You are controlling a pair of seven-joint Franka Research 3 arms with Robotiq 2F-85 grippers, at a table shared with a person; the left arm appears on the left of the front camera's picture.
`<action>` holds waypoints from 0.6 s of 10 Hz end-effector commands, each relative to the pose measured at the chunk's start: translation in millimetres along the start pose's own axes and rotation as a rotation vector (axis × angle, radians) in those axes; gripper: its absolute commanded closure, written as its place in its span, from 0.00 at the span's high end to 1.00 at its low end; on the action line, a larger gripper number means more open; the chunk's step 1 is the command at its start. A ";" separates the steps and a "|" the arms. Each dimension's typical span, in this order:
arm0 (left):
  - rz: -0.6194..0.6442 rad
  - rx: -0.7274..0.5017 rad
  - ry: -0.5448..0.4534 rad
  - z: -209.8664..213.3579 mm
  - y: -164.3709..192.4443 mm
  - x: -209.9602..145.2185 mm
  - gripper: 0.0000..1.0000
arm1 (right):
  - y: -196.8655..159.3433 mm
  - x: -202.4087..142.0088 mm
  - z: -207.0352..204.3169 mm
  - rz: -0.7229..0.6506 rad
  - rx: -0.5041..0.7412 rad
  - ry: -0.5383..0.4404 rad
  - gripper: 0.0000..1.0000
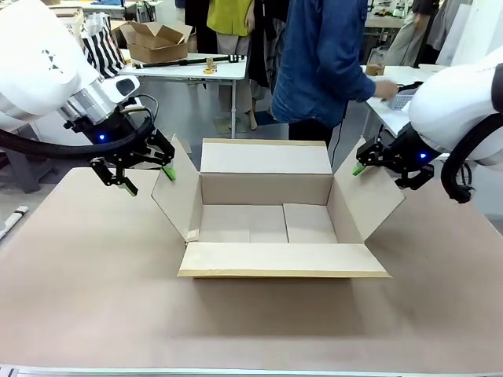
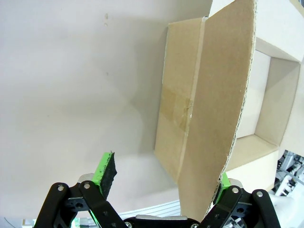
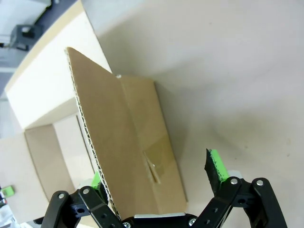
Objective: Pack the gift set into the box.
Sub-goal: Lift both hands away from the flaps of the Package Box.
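The left gripper (image 1: 149, 181) and right gripper (image 1: 385, 174) gape astride side flaps of the box (image 1: 267, 188), holding nothing; clamp squarely

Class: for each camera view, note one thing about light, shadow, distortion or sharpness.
Front view: soft, even light; a broad shadow in front of the near flap of the box. Left wrist view: the left flap has a bowed cut edge, probably lens distortion; a pale shadow lies on the table beside it. Right wrist view: no glare; the right flap shows sharp corrugations.
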State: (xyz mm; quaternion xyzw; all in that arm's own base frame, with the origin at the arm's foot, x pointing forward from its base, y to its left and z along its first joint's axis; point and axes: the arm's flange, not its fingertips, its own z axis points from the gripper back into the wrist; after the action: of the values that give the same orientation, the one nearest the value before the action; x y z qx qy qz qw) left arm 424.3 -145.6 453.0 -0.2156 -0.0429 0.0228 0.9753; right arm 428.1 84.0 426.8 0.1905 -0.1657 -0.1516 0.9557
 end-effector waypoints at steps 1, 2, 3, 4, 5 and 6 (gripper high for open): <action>-0.008 0.014 0.000 1.2 1.3 0.2 1.00 | 0.3 0.6 2.7 -0.001 -0.009 -0.008 1.00; -0.008 0.014 0.000 1.2 1.3 0.2 1.00 | 0.3 0.6 2.7 -0.001 -0.009 -0.008 1.00; -0.008 0.014 0.000 1.2 1.3 0.2 1.00 | 0.3 0.6 2.7 -0.001 -0.009 -0.008 1.00; -0.008 0.014 0.000 1.2 1.3 0.2 1.00 | 0.3 0.6 2.7 -0.001 -0.009 -0.008 1.00; -0.008 0.014 0.000 1.2 1.3 0.2 1.00 | 0.3 0.6 2.7 -0.001 -0.009 -0.008 1.00; -0.008 0.014 0.000 1.2 1.3 0.2 1.00 | 0.3 0.6 2.7 -0.001 -0.009 -0.008 1.00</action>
State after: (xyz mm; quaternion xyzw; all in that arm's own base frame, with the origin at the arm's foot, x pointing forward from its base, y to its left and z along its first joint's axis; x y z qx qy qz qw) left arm 424.3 -145.6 453.0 -0.2156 -0.0428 0.0228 0.9753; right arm 428.1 83.9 426.8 0.1904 -0.1657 -0.1517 0.9557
